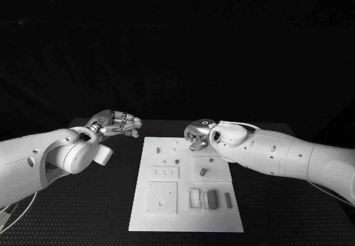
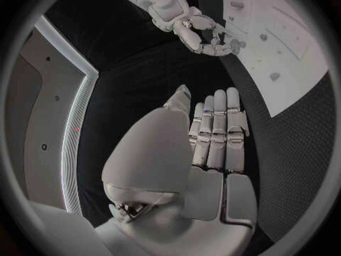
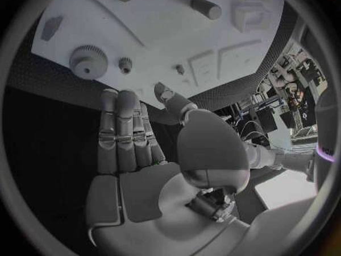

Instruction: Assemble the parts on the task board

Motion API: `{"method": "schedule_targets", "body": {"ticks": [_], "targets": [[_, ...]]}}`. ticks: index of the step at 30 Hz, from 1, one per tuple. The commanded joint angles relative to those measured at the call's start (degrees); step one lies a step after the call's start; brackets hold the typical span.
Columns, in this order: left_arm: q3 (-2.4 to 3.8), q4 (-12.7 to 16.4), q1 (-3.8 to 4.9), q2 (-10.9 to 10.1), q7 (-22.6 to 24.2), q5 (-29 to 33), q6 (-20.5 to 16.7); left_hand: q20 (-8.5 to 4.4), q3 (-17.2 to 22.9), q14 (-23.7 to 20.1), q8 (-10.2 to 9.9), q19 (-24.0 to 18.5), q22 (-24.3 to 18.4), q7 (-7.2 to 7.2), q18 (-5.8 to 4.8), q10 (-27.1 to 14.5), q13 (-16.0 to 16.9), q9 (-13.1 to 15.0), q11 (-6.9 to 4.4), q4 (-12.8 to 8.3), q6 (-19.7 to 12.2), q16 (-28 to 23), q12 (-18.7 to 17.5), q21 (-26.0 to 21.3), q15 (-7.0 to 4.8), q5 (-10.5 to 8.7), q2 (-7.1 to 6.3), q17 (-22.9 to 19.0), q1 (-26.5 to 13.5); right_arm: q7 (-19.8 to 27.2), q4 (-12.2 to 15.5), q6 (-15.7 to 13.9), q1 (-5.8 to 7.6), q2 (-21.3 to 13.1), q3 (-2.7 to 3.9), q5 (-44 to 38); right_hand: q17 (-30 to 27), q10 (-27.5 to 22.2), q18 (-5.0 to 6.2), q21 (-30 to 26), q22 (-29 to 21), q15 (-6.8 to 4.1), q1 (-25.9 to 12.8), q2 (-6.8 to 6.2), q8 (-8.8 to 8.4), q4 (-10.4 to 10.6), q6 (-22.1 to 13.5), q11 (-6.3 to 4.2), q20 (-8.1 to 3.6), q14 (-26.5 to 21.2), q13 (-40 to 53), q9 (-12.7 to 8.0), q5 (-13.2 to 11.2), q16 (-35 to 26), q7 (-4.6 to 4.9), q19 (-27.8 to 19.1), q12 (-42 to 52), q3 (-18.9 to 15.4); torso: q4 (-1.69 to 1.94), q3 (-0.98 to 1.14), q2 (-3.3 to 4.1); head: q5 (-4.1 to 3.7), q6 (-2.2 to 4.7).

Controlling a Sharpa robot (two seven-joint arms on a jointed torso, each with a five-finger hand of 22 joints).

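Observation:
The white task board lies in the middle of the black table. Grey parts rest on it: a dark block and a thin rod near its front right, small pegs toward the far end. My left hand hovers beyond the board's far left corner, fingers stretched out side by side, holding nothing. My right hand hangs over the board's far edge with fingers extended and empty. In the right wrist view a large gear, a small gear and a cylinder lie ahead of it.
Square raised plates and a larger plate sit on the board's left half. A slotted holder stands beside the dark block. Black tabletop stretches on both sides of the board.

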Motion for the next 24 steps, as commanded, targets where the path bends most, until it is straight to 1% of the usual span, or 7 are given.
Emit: {"method": "schedule_targets", "body": {"ticks": [1,2,6,7,9,19,24], "targets": [[0.05,0.45,0.11,-0.49,0.92,-0.33,-0.55,-0.27,-0.24,0.13,-0.26,0.14,-0.07,0.24,-0.31,-0.09,-0.06,-0.08,0.19,-0.09,-0.14,-0.36,-0.38,-0.19,0.19,-0.12,0.08,0.09,-0.66,-0.83,-0.72,0.86,-0.51,0.38,-0.01,-4.1,0.1,-0.31,1.76,0.35,1.31,0.3,0.15,-0.38,-0.47,-0.15,-0.29,-0.2,-0.36,0.13,-0.14,-0.13,0.25,0.35,0.13,0.16,-0.2,-0.01,0.48,-0.21,0.79,-0.85,0.2],[0.05,0.45,0.11,-0.61,0.91,-0.33,-0.62,-0.27,-0.24,0.13,-0.27,0.14,-0.07,0.24,-0.31,-0.1,-0.06,-0.08,0.2,-0.09,-0.14,-0.37,-0.4,-0.2,0.2,-0.13,0.07,0.1,-0.66,-0.88,-1.13,0.88,-0.68,0.49,-0.01,-4.51,0.12,-0.31,1.76,0.38,1.31,0.3,0.18,-0.41,-0.49,-0.16,-0.32,-0.2,-0.37,0.13,-0.16,-0.15,0.25,0.37,0.15,0.15,-0.2,0.0,0.57,-0.29,1.0,-1.0,0.25],[0.07,1.09,0.11,-1.39,0.81,-0.33,-1.04,-0.25,-0.3,0.07,-0.45,0.09,-0.09,0.36,-0.35,-0.52,-0.19,-0.17,0.42,-0.08,-0.39,-0.53,-0.79,-0.29,0.24,-0.13,-0.15,0.18,-0.85,-1.16,-2.22,0.17,-1.08,0.66,-0.01,-5.34,0.13,-1.1,1.76,0.41,1.29,0.49,0.17,-0.83,-0.75,-0.15,-0.7,0.01,-0.35,0.0,-0.43,-0.29,0.27,0.35,0.27,0.05,-0.56,-0.05,0.77,-0.39,1.36,-1.22,0.19],[0.16,1.38,0.11,-1.69,0.84,-0.33,-1.09,-0.24,-0.25,0.04,-0.65,0.07,-0.1,0.48,-0.36,-1.05,-0.34,-0.26,0.69,-0.12,-0.65,-0.72,-1.27,-0.38,0.26,-0.11,-0.4,0.3,-0.82,-1.1,-2.51,0.16,-1.22,0.71,-0.01,-5.4,0.08,-2.97,1.74,0.26,1.23,1.07,0.28,-1.17,-0.91,-0.12,-0.89,0.62,-0.23,-0.53,-1.05,-0.39,0.23,0.13,0.2,-0.43,-0.69,0.07,0.8,-0.38,1.48,-1.32,0.28],[0.31,1.69,0.12,-2.11,0.93,-0.33,-1.18,-0.2,-0.13,0.08,-0.78,0.08,-0.11,0.56,-0.38,-1.8,-0.57,-0.33,1.1,-0.11,-0.76,-1.03,-2.03,-0.54,0.3,-0.12,-0.71,0.59,-0.86,-0.93,-3.09,-0.12,-1.34,0.89,-0.01,-5.39,0.17,-3.88,1.76,0.33,1.26,1.39,0.46,-1.35,-0.98,-0.1,-0.89,0.95,-0.1,-0.73,-1.52,-0.48,0.25,0.22,0.12,-0.68,-0.56,0.23,0.79,-0.36,1.75,-1.43,0.46],[0.36,2.83,0.25,-3.75,0.72,-0.33,-1.28,-0.21,-0.05,0.17,-0.86,0.16,-0.08,0.53,-0.37,-2.34,-0.81,-0.38,1.39,-0.13,-0.81,-1.29,-2.62,-0.63,0.29,-0.15,-1.01,0.89,-1.01,-1.21,-3.11,-0.69,-1.65,0.71,-0.01,-6.1,0.55,-3.63,1.76,0.97,1.33,1.34,0.71,-1.19,-1.1,-0.07,-0.89,0.88,-0.11,-0.49,-1.97,-0.66,0.24,0.9,-0.01,-0.52,-0.16,0.42,1.1,-0.42,2.52,-1.42,0.6],[0.36,3.11,0.45,-4.04,0.59,-0.35,-1.26,-0.21,-0.03,0.19,-0.87,0.17,-0.07,0.53,-0.37,-2.36,-0.83,-0.38,1.42,-0.12,-0.8,-1.33,-2.67,-0.64,0.3,-0.15,-1.07,0.93,-1.03,-1.15,-3.75,-0.06,-1.65,0.56,0.0,-6.51,0.83,-3.51,1.76,1.47,1.35,1.32,0.87,-1.05,-1.0,-0.1,-0.56,0.86,-0.22,-0.33,-2.27,-0.7,0.24,1.43,-0.04,-0.42,-0.12,0.5,1.19,-0.48,2.89,-1.57,0.74]]}}
